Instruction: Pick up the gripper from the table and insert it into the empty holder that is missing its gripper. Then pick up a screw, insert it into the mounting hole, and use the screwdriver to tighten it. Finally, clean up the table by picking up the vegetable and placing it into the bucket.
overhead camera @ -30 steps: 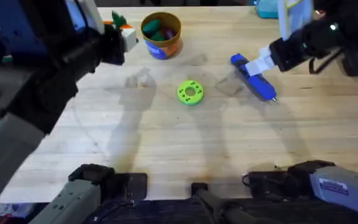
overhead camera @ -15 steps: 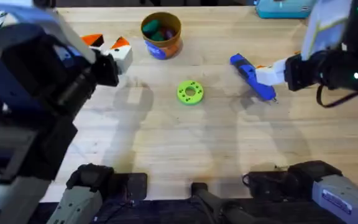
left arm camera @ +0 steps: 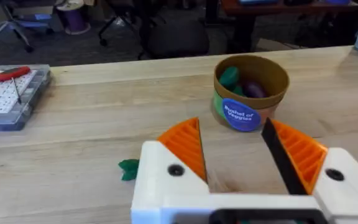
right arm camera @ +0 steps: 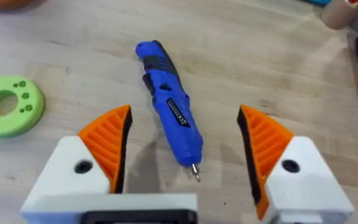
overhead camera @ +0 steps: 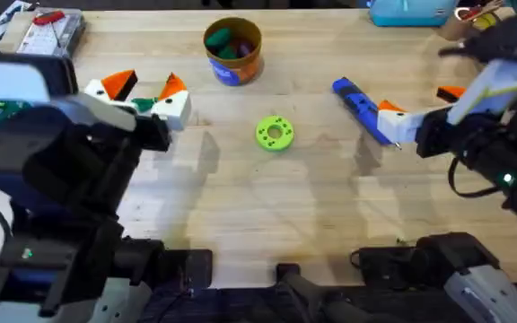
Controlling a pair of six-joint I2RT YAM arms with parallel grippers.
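The blue screwdriver [overhead camera: 362, 109] lies on the table right of centre, tip toward the near side. My right gripper [overhead camera: 420, 103] hovers open near its tip; in the right wrist view the screwdriver [right arm camera: 169, 106] lies between the orange pads [right arm camera: 107, 143] without touching them. My left gripper [overhead camera: 142, 90] is open above the table's left part, holding nothing. A small dark green vegetable [left arm camera: 128, 168] lies on the wood beside its fingers. The orange bucket [overhead camera: 232, 49] with a blue label stands at the back, toy pieces inside. The holder and the screw are out of view.
A lime-green disc [overhead camera: 275, 133] with a centre hole lies mid-table, also in the right wrist view as the disc [right arm camera: 5, 104]. A clear parts box [overhead camera: 48, 31] sits at the back left. A light blue object [overhead camera: 411, 11] is at the back right edge.
Both arms drew back toward their bases. The left gripper moved left and nearer, away from the bucket. The right gripper slid from the screwdriver's handle toward its tip.
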